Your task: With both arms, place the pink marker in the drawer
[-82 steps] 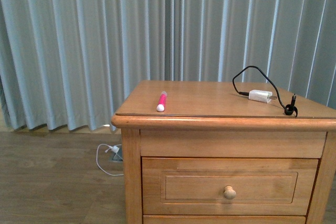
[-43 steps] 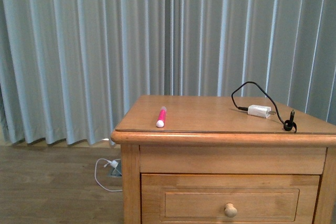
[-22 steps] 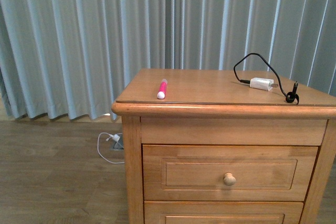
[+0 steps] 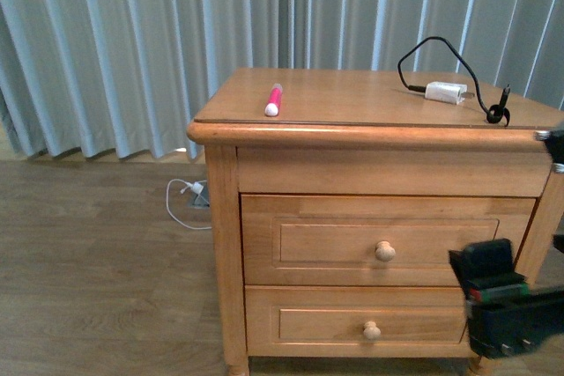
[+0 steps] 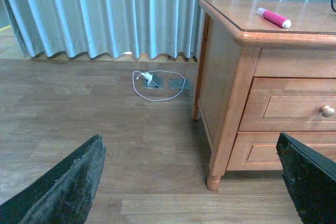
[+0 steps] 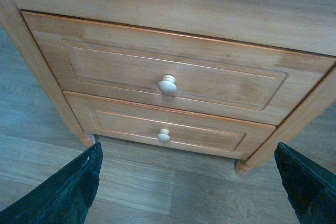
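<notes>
Though the left hand (image 5: 189,142) and right hand (image 6: 187,148) gape wide and empty, only their cut-off fingers (image 5: 63,187) show.

the right arm (image 4: 504,310) is chopped off by the front view's corner and covers the lower drawer's (image 4: 352,325) right end. wrist views only catch the left fingers (image 5: 63,187) and right fingers (image 6: 71,192) at the corners. the upper drawer's (image 4: 388,239) inside is hidden, it's shut.

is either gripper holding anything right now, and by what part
Nothing is held. The left gripper and right gripper are both open and empty; the pink marker lies on the cabinet top, untouched.
</notes>
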Robot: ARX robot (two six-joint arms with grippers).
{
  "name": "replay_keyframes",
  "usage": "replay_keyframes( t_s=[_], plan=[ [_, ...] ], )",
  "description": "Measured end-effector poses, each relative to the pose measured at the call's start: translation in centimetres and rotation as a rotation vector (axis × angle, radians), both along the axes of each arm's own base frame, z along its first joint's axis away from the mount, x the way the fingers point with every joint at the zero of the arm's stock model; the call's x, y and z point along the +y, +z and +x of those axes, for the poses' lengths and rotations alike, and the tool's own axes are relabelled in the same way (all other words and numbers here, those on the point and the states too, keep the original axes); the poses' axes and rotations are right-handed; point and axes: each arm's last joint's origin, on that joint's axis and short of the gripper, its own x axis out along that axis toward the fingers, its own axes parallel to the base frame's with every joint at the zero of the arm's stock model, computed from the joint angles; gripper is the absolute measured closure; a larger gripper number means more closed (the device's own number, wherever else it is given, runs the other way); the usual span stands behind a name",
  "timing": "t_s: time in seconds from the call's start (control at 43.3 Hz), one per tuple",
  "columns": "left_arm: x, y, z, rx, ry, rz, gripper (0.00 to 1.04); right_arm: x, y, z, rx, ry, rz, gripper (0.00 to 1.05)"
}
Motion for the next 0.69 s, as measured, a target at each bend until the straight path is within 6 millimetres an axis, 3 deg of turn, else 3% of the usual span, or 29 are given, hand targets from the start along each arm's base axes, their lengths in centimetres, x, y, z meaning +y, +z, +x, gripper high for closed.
replay_keyframes(
  t_s=[0.462, 0.693],
  plan=[
    [0.0, 0.0, 0.0, 0.0, 0.0, 0.0, 0.06, 5.1, -3.0, 7.1, 0.034, 0.024, -0.015, 0.08],
    [0.0, 0.0, 0.0, 0.0, 0.0, 0.0, 0.06, 7.8, -5.6, 11.0, 0.079, 0.003, -0.004, 0.08]
  ],
)
